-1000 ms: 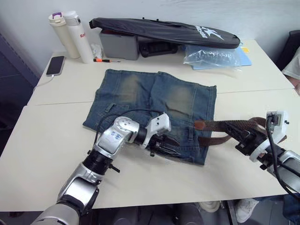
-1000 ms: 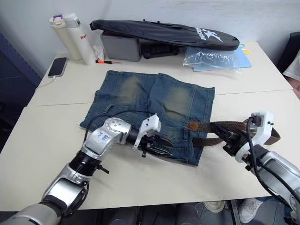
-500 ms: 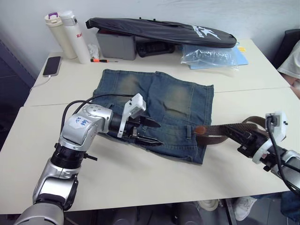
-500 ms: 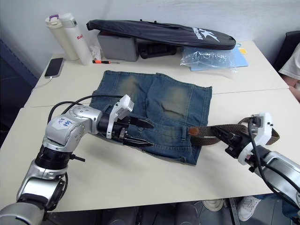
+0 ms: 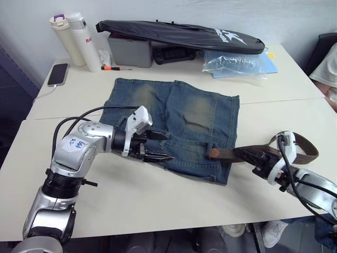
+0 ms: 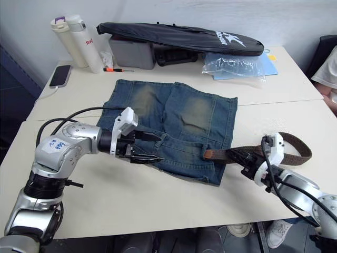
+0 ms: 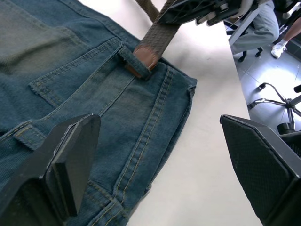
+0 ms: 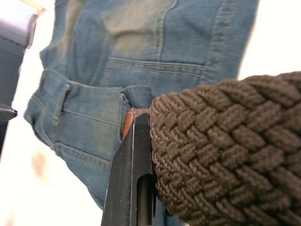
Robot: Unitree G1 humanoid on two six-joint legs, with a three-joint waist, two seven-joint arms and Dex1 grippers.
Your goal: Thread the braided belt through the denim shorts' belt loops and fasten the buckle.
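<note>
From my head camera, the faded blue denim shorts (image 5: pixel 174 124) lie flat on the cream table (image 5: pixel 158 205), waistband toward me. My left gripper (image 5: pixel 157 148) hovers low over the waistband's left part, its two black fingers spread apart and holding nothing. My right gripper (image 5: pixel 257 159) sits off the shorts' right edge, clamped on the dark brown braided belt (image 5: pixel 239 154). The belt's leather-tipped end reaches onto the waistband at a short denim belt loop (image 5: pixel 212 153) near the right corner, while the rest of the strap curls back in a loop behind my right wrist. At the table's far side I see a long black zipped bag (image 5: pixel 181 34), two pale flasks (image 5: pixel 79 39) and a dark phone (image 5: pixel 56 74).

In my left wrist view, both fingers (image 7: pixel 70 155) stand wide apart above the denim, touching nothing that I can see. Ahead, the belt's brown tip (image 7: pixel 146 56) is tucked under the belt loop (image 7: pixel 134 61), with the strap running back to my other gripper.

In my right wrist view, a black finger (image 8: pixel 134 179) presses against the thick woven strap (image 8: pixel 221 150). Beyond it the belt's tip (image 8: pixel 128 122) meets the waistband of the shorts (image 8: pixel 141 61).
</note>
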